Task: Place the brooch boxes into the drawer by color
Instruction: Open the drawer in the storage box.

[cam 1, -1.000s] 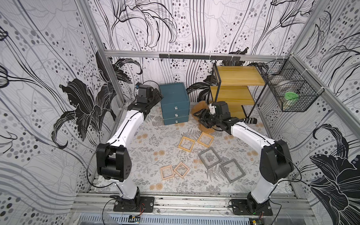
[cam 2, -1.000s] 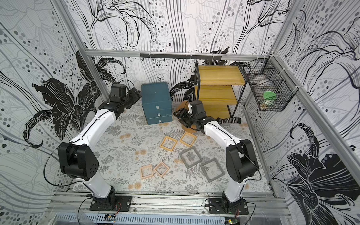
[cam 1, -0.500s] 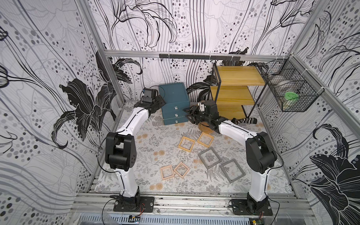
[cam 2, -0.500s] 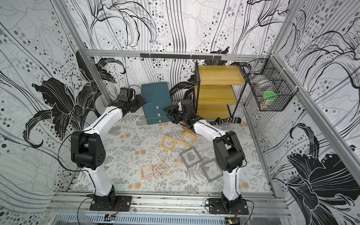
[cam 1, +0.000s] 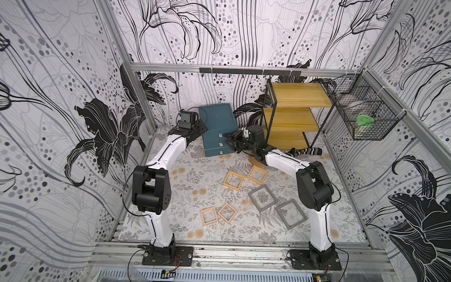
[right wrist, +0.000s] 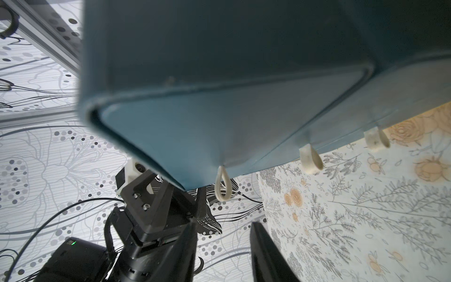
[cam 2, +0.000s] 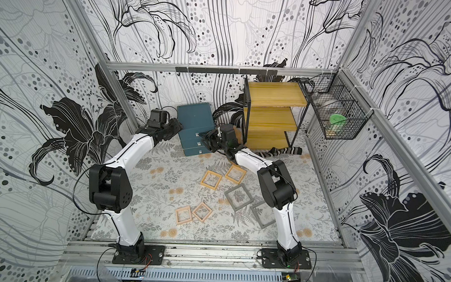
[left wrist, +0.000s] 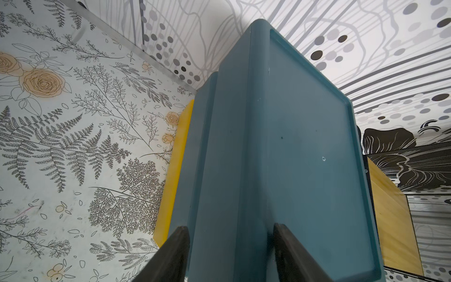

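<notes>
Brooch boxes [cam 1: 262, 198], six flat square frames paired tan, grey and pale wood, lie on the mat [cam 1: 192, 187] before the teal drawer [cam 1: 215, 115]. Left gripper [left wrist: 230, 234] straddles its corner, grip unclear; right gripper [right wrist: 223, 224] stands part-open, empty, just short of the top knob [right wrist: 223, 185].

No legible text, label, brand, number or sign in any view.
The drawer [cam 1: 215, 118], seen close in both wrist views, has plain teal faces with nothing printed on them.
Small circuit board [cam 1: 168, 273] at the front rail: any markings are too small to read.
</notes>
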Robot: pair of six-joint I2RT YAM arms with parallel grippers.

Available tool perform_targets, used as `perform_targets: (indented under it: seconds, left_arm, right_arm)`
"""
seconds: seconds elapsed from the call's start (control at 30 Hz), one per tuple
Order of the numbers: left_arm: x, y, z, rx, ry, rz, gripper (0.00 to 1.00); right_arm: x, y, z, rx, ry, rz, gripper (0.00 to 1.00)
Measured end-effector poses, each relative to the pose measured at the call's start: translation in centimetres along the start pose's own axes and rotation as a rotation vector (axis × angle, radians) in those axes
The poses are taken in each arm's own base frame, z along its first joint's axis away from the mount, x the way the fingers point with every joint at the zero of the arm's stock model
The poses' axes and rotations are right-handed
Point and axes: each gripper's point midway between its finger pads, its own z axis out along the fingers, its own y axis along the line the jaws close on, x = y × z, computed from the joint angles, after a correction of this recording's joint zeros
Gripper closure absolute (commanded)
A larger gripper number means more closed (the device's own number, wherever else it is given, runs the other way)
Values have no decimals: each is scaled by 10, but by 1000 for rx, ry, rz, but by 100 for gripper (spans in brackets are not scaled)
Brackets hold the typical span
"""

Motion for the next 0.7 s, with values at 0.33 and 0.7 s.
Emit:
perform_targets:
  seconds: [0.33, 0.7]
  left_arm:
    - [0, -1, 1, 5, -4, 2, 42]
    - [0, -1, 1, 6, -4, 5, 43]
  right_arm:
    - [-9, 2, 13, -26, -25, 40, 66]
    - [-11, 9, 27, -41, -19, 57, 70]
